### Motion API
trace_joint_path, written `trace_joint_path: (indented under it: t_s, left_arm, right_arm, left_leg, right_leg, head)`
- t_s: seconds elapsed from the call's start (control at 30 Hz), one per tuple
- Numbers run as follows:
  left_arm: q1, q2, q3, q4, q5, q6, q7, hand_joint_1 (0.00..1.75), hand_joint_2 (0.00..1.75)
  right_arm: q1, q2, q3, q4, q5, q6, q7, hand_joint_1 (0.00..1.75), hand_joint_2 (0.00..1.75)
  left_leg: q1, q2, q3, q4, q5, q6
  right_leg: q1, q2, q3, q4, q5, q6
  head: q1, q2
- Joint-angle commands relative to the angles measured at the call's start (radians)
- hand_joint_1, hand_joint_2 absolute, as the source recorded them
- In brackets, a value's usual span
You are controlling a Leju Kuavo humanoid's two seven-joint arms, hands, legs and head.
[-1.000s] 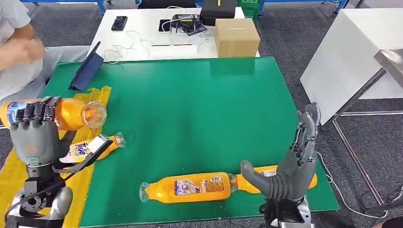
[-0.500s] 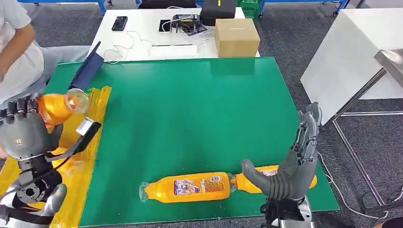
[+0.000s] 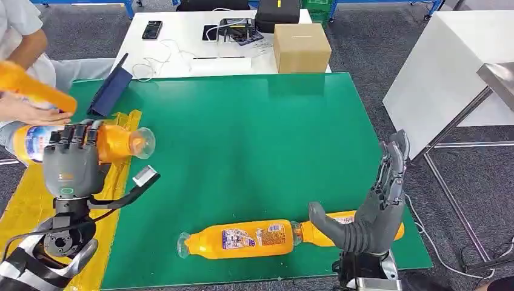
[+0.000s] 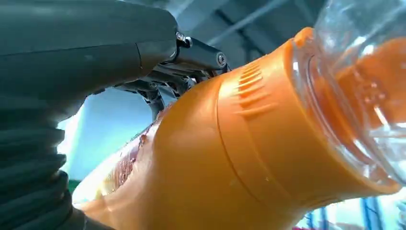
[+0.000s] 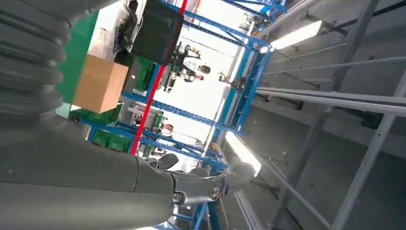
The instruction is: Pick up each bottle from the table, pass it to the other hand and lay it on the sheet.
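I've got the left hand (image 3: 71,165) wrapped around an orange bottle (image 3: 115,143), lying sideways above the yellow sheet (image 3: 24,209); right hand (image 3: 371,212) spread, holding nothing.

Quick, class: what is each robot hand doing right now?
Left robot hand: holding an orange bottle.
Right robot hand: open, holding nothing.

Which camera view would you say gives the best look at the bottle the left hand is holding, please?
The head view: it shows the held bottle nearly whole, lying sideways in the left hand above the yellow sheet. The left wrist view is too close, showing just its orange shoulder and clear end. The right wrist view faces shelving instead.
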Motion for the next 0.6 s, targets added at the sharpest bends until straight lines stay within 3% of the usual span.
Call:
trace_joint_path:
  t_s: [0.03, 0.6]
  left_arm:
    - [-0.043, -0.103, -0.011, 0.152, -0.001, -0.015, -0.049, 1.75, 1.75]
    - [-0.043, -0.103, -0.011, 0.152, -0.001, -0.015, -0.049, 1.75, 1.75]
  right_arm:
    - [-0.029, 0.012, -0.036, 0.027, -0.008, 0.013, 0.006, 0.00, 1.75]
    - [-0.029, 0.012, -0.036, 0.027, -0.008, 0.013, 0.006, 0.00, 1.75]
  left_leg:
    - [0.000, -0.001, 0.002, -0.001, 0.000, 0.000]
    - [0.001, -0.001, 0.001, 0.000, 0.000, -0.001]
  right_leg:
    - [0.000, -0.001, 0.002, -0.001, 0.000, -0.001]
    - [0.001, -0.001, 0.002, -0.001, 0.000, -0.001]
  head:
    - [0.000, 0.000]
    - [0.000, 0.000]
